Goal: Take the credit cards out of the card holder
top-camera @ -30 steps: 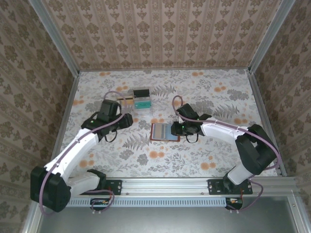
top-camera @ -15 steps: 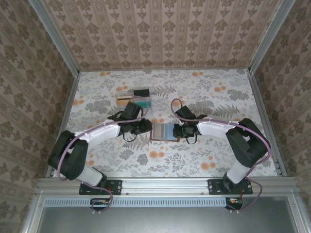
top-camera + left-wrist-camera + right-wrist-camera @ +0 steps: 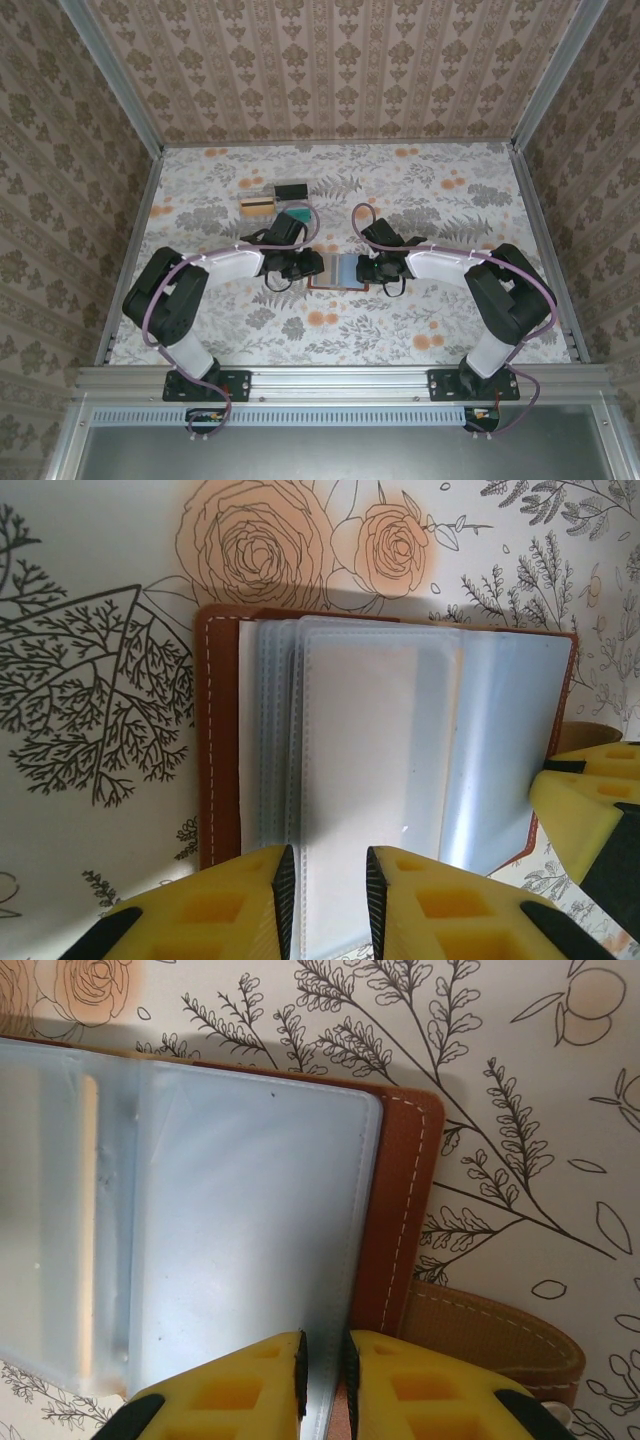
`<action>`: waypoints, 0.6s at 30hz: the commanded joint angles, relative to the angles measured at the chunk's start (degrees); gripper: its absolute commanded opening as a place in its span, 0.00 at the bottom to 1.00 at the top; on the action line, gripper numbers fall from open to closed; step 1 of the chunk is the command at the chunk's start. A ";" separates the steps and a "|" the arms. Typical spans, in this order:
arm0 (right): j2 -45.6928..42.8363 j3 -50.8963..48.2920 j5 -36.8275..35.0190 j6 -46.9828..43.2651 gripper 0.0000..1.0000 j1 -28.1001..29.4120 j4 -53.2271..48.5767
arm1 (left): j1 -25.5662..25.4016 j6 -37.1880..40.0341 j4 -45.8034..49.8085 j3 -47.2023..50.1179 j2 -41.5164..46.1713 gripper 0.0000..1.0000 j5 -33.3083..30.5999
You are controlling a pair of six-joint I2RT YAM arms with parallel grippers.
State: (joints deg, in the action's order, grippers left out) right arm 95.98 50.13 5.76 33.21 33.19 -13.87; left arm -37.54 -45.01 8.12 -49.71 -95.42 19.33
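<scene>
- The card holder point(image 3: 340, 272) lies open and flat near the middle of the floral worktop point(image 3: 450, 210), its reddish-brown leather cover underneath and its clear, blue-grey sleeves point(image 3: 380, 740) facing up
- Its clasp tab point(image 3: 490, 1345) juts out past the stitched right edge and rests on the worktop
- My right jaws are closed on that right edge, with the yellow fingers point(image 3: 230, 1385) pinching the rim where the outermost sleeve meets the leather
- My left jaws sit at the opposite edge and stand narrowly apart, with the edge of a sleeve running between the fingers point(image 3: 440, 905); I cannot tell whether either pad touches it
- From the left wrist, one yellow finger of my right jaws is seen against the holder's far edge, beside the tab
- From overhead, both my arms bend inward and face each other across the holder, one at each end
- Credit cards point(image 3: 257, 205) lie on the worktop beyond my left arm, well apart from the holder: a gold-tan one with a dark stripe, a black one point(image 3: 291, 188) just beyond and to its right, and a teal one point(image 3: 297, 215) closest to my left arm and partly hidden behind it
</scene>
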 commanded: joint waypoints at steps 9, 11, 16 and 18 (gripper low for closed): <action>1.83 -1.09 -0.05 0.49 0.22 -0.51 -0.81 | -1.42 -0.10 -3.05 -2.20 -4.09 0.29 3.94; 2.00 -1.10 0.13 0.52 0.22 -0.58 -0.72 | -1.57 -0.81 -4.81 -1.89 -4.04 0.30 4.96; 2.32 -1.09 0.34 0.65 0.22 -0.77 -0.63 | -1.66 -1.48 -7.89 -1.60 -3.55 0.47 7.09; 2.44 -1.04 0.41 0.72 0.23 -0.84 -0.61 | -1.65 -1.30 -8.94 -1.52 -3.48 0.55 8.20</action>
State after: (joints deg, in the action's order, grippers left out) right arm 96.14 50.13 5.96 33.21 32.60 -13.69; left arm -38.35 -46.26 2.28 -50.81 -98.52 24.21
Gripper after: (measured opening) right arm 0.224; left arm 0.526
